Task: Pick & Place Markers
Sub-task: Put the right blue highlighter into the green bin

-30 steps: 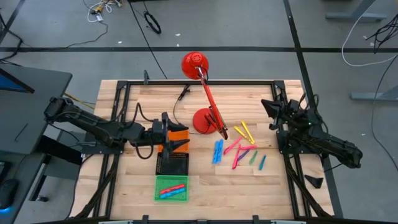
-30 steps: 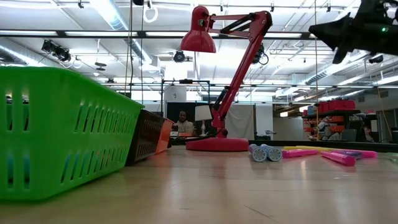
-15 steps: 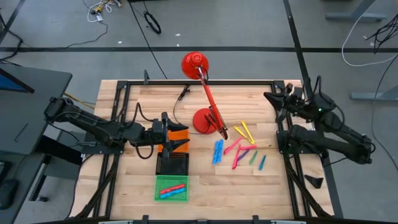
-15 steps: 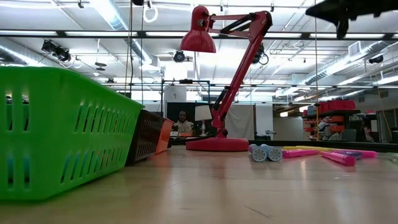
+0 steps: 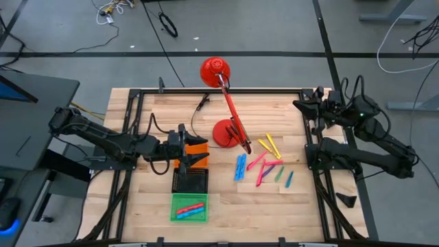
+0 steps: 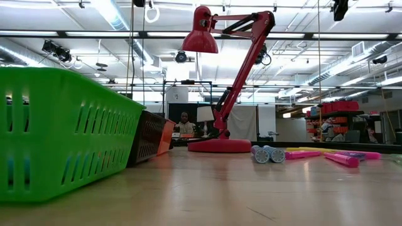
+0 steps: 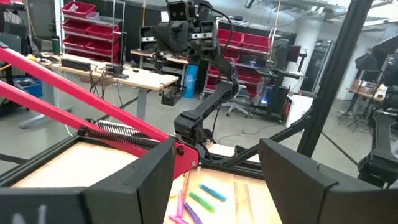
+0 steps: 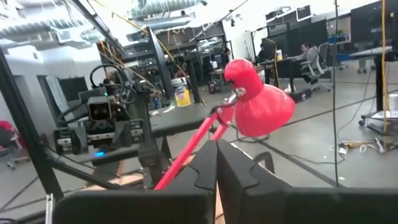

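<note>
High view: the markers lie loose on the table, in a scatter at about 4 o'clock from the red lamp's base. Two blue ones lie side by side at the scatter's 9 o'clock edge, yellow ones at 12 o'clock, pink ones across the middle, and green and a small blue one at 4 o'clock. A few more markers, blue and red, lie inside the green tray, which sits at 6 o'clock from the black tray. The orange tray is at 12 o'clock from the black one.

The left gripper hangs over the orange tray and the far end of the black tray, its fingers spread apart and empty; the left wrist view shows the two dark fingers wide apart with nothing between them, and green, blue and pink markers on the wood beyond. The right gripper is lifted near the table's 2 o'clock corner, well apart from the markers, pointing toward 9 o'clock. In the right wrist view its fingers are pressed together, holding nothing, and the lamp's head shows ahead.

In the low view the green tray's wall fills the near side at 9 o'clock, and markers lie flat on the table at 3 o'clock from the lamp base.
</note>
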